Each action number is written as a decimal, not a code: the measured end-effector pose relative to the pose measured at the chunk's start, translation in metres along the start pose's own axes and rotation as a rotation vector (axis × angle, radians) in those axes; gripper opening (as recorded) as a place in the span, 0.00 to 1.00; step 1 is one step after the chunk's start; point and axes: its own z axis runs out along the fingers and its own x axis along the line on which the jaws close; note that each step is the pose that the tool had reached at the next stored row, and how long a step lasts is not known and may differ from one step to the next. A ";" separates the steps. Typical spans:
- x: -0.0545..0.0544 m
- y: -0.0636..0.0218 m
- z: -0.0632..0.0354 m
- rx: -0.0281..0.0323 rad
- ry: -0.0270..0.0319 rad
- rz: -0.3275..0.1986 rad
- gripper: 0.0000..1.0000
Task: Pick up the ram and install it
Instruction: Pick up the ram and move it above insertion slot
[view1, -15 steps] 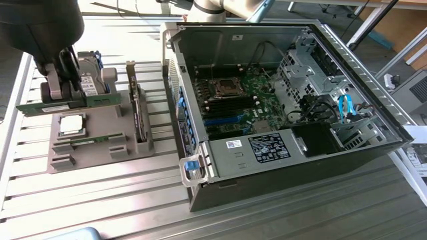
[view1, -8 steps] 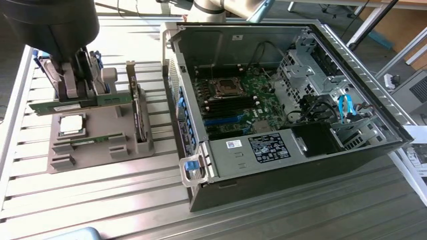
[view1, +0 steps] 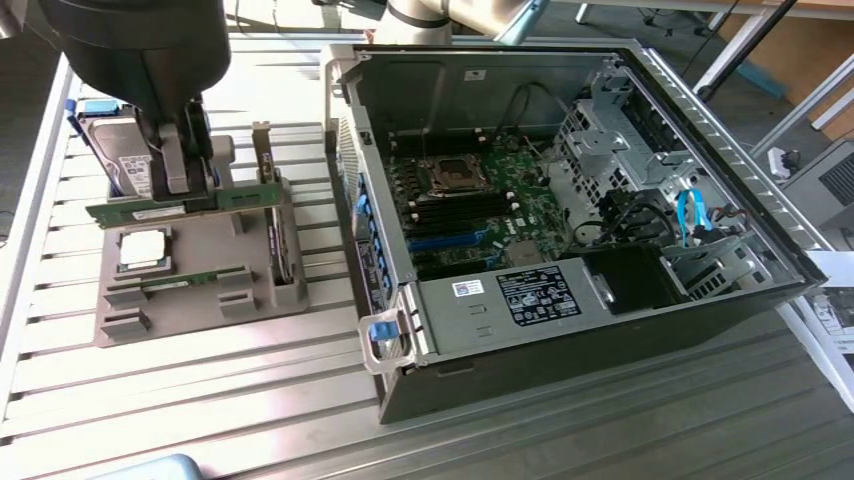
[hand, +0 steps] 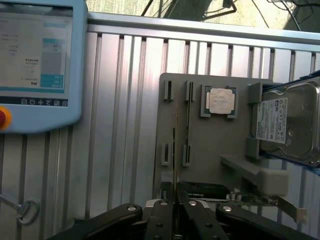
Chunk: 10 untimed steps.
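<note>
Holding the ram (view1: 127, 211) clamped mid-length in the gripper (view1: 180, 192), seemingly just clear of the tray (view1: 200, 300) beside the case (view1: 441, 90), could pivot in so narrow a pinch and go in crooked.

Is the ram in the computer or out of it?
Out. The hand is shut on the ram over the grey tray, beside the open computer case.

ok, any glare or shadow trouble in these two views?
Exterior view: sunlight washes out the table slats; the computer case interior sits in shade; the tool, shut on the ram, reads dark. Wrist view: slats glare pale, the pendant screen looks washed out.
</note>
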 end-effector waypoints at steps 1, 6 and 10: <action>0.000 -0.0018 -0.0001 0.0000 0.0000 0.000 0.14; 0.001 -0.0116 -0.0005 -0.0001 0.0000 0.000 0.14; 0.002 -0.0210 -0.0008 0.0000 0.0000 0.000 0.14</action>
